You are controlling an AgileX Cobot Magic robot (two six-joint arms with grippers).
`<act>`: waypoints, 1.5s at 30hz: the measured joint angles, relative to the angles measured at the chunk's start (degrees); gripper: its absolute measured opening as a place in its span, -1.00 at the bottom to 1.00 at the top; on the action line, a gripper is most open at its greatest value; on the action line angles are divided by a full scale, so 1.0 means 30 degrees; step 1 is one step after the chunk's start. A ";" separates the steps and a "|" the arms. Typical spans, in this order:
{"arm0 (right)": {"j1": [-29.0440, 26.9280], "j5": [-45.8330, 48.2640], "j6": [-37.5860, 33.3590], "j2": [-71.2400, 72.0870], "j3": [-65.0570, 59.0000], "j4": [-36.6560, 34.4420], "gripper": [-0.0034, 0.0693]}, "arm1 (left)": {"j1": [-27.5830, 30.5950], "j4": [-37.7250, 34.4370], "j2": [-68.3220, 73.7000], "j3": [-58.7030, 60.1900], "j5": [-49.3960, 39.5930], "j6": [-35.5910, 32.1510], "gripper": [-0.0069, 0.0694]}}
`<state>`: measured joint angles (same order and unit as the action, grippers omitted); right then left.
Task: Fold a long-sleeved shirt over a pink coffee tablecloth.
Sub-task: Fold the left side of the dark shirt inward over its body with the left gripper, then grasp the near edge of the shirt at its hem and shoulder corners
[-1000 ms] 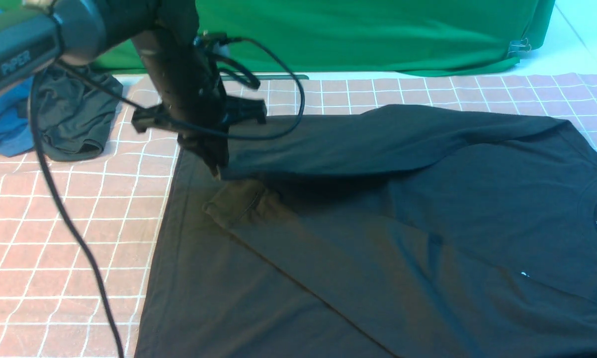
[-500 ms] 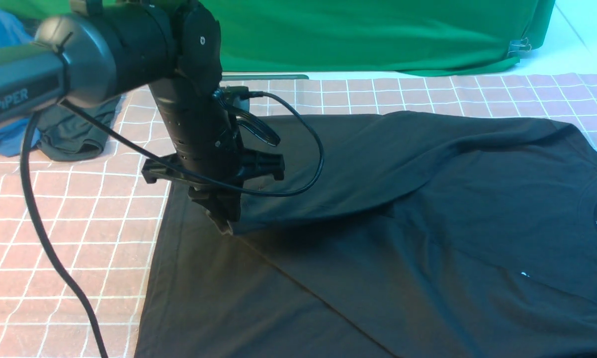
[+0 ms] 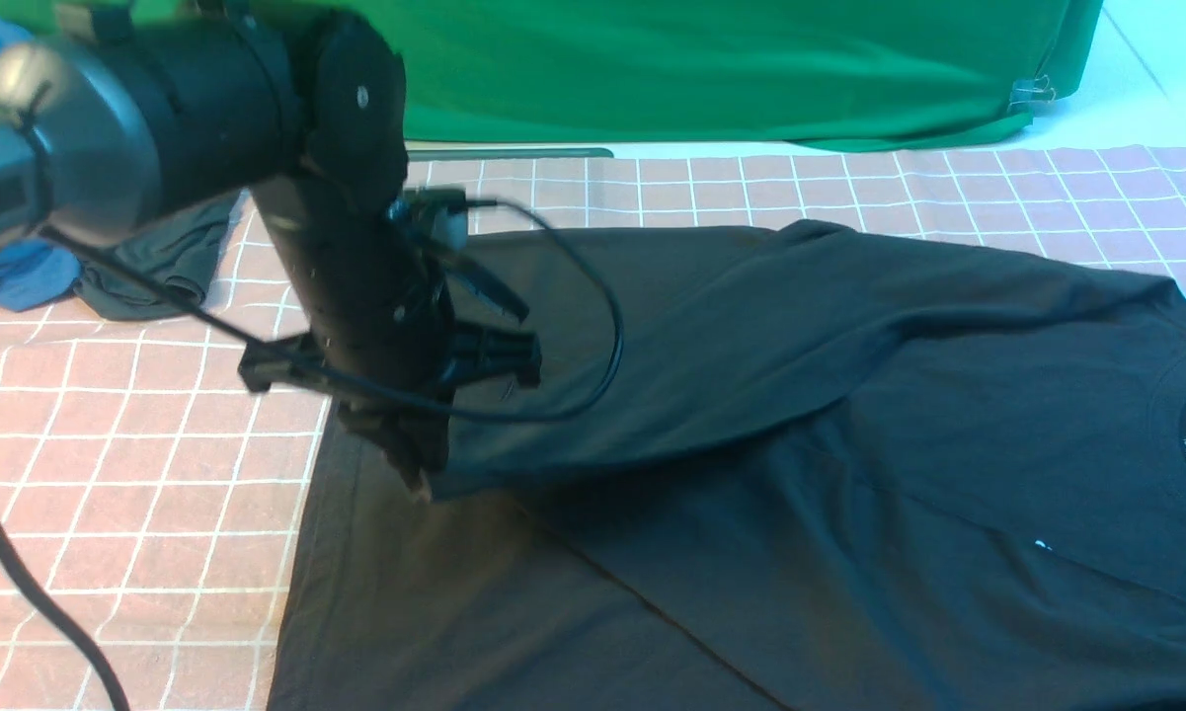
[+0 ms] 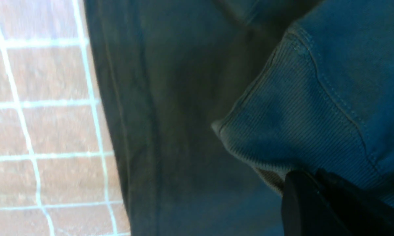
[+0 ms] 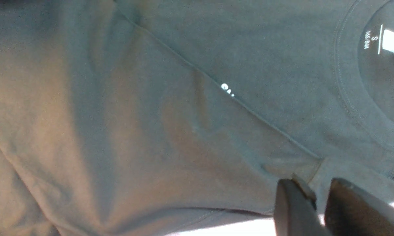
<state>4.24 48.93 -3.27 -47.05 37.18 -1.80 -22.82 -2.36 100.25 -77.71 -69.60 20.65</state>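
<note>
Position: the long-sleeved shirt (image 3: 849, 444) is lying flat on the pink coffee tablecloth (image 3: 138, 474), collar toward the robot's right, with one sleeve (image 3: 711, 336) being drawn across the body.
Left gripper (image 3: 417, 476): it is pinching the ribbed cuff (image 4: 282, 131), jaws closed tight on it, just above the shirt's hem end.
Right gripper (image 5: 321, 193): its fingers (image 5: 292, 203) are standing slightly apart over the shoulder seam, with nothing plainly pinched.
Handling: the shirt is looking light, limp and soft; it is sagging between supports and probably dragging the layer beneath it.
Where to hold: cuffs, hem and shoulder seams are offering thicker, firmer edges; a shallow pinch is likely to be slipping.
Change from a second ago: the cuff is travelling nearer and lower, the sleeve is spreading wider over the body, and the other cuff is now lying hidden under it.
</note>
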 joint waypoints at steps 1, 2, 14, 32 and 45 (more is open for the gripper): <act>0.0000 -0.0100 0.0000 0.0000 0.0000 0.0000 -0.37 | 0.0000 -0.0022 0.0000 0.0355 0.0092 0.0000 -0.74; 0.0000 -0.0141 0.0000 0.0000 0.0000 0.0000 -0.37 | 0.0000 -0.0037 0.0000 0.0672 0.0179 0.0000 -0.74; 0.0000 -0.0433 0.0000 -0.0020 0.0000 0.0000 -0.36 | 0.0000 0.0073 0.0000 0.1278 0.0361 -0.0111 -0.51; -0.0103 -0.0227 -0.1387 -0.8232 0.4712 -0.3853 -0.18 | -0.2042 -0.0369 0.0000 0.1278 0.1861 -0.1139 0.20; -0.0103 0.0288 -0.2705 -1.2243 0.8027 -0.4966 -0.06 | -0.3881 0.0001 0.0124 0.2210 0.3334 -0.4764 0.39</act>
<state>3.93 49.80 -11.39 -83.78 61.26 -16.70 -34.46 -2.36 100.62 -71.08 -59.59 6.36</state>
